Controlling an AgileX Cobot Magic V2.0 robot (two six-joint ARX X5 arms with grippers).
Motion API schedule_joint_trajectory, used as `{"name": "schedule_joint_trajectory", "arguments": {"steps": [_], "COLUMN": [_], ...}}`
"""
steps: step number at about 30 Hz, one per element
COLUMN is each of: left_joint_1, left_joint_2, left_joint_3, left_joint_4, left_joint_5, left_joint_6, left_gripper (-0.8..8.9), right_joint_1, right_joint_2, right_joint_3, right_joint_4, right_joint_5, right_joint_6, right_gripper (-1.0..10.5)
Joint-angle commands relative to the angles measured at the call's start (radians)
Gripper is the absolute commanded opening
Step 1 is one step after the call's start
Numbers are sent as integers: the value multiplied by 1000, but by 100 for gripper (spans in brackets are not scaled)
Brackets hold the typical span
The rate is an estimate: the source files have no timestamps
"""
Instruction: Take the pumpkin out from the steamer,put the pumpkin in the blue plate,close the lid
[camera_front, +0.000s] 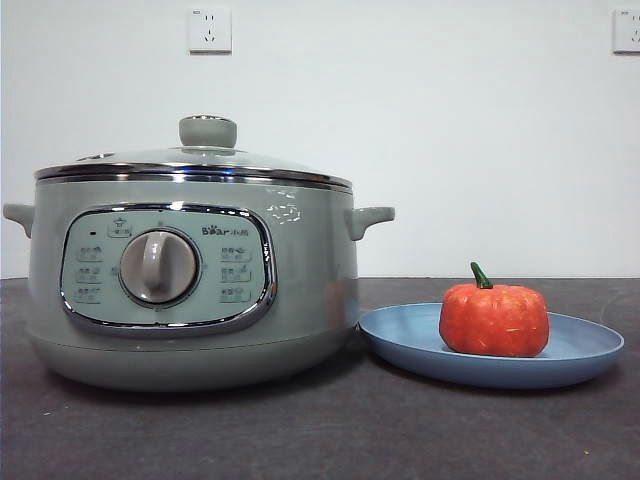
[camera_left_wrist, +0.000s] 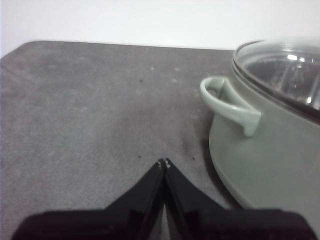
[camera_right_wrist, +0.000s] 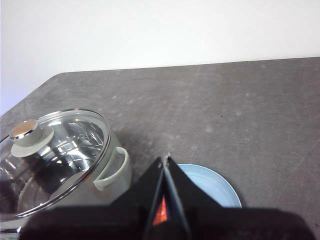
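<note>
The left pincer (camera_left_wrist: 164, 162) is pressed closed and empty above bare tabletop (camera_left_wrist: 100, 110), beside the steamer (camera_left_wrist: 270, 155). The right pincer (camera_right_wrist: 166, 159), likewise closed and holding nothing, hovers high in front of the blue plate (camera_right_wrist: 215, 187). The pumpkin (camera_front: 494, 318) sits on that plate, just beside the steamer, whose lid (camera_front: 200, 160) is on. The tabletop is dark grey and mottled; behind it a white wall (camera_front: 450, 120) carries two power sockets (camera_front: 209, 29).
</note>
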Motion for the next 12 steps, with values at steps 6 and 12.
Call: {"name": "schedule_joint_trajectory", "arguments": {"steps": [6,12], "left_joint_1": [4,4], "left_joint_2": [-4,-4], "left_joint_3": [-17,-17], "left_joint_4": [6,6], "left_joint_5": [-1,0], "left_joint_6": [-29,-29], "left_gripper": [-3,-3], "right_joint_1": [1,1], "right_joint_2": [0,0], "right_joint_3": [0,0], "right_joint_4": [-21,-20], "right_joint_5": [3,3], "right_joint_6": [10,10], "right_gripper": [-17,-17]}}
